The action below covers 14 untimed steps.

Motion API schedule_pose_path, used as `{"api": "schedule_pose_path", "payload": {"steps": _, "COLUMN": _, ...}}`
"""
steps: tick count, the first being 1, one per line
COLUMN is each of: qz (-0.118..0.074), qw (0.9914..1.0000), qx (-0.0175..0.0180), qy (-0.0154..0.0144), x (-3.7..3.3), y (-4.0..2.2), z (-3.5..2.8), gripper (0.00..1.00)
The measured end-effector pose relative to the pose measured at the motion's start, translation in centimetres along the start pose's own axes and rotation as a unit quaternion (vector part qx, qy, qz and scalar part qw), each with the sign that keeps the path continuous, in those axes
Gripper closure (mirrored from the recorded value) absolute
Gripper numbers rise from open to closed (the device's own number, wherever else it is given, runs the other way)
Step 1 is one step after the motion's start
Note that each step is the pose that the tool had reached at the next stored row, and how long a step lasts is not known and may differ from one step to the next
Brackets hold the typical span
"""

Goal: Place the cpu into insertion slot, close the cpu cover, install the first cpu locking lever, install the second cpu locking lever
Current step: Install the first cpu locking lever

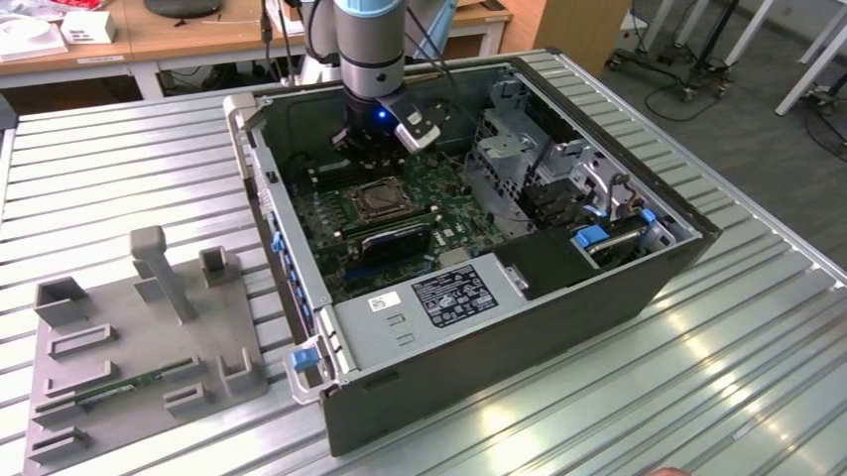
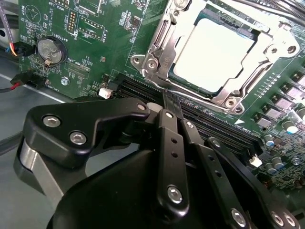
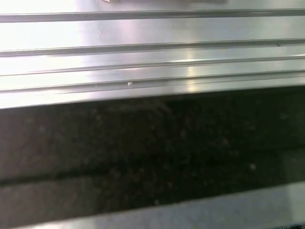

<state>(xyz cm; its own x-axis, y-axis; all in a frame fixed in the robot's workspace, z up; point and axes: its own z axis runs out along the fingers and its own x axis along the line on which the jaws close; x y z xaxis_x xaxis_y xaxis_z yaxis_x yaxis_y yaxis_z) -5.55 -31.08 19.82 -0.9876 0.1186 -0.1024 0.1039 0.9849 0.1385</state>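
Cpu (image 2: 214,52) lies flat, face-up beneath cpu cover (image 2: 159,36); pincer (image 2: 170,101) pressed together.

An open computer case (image 1: 636,288) lies on a ribbed aluminium table (image 1: 741,397), a grey fixture plate (image 1: 126,342) beside it. A coin cell battery (image 2: 50,50) sits on the green motherboard (image 2: 95,57).

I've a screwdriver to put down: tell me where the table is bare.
Bare slats of the table lie beyond the grey fixture plate, toward the desks, and beside the computer case on the exterior view's right. Inside the case it is crowded: motherboard, drive cages, gripper.
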Motion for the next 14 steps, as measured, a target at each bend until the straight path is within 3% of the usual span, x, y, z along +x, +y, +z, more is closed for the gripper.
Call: {"api": "schedule_pose_path", "payload": {"steps": 14, "qz": 0.0, "qw": 1.0, "qx": -0.0001, "qy": 0.0, "x": 0.03, "y": -0.25, "z": -0.02, "gripper": 0.89}}
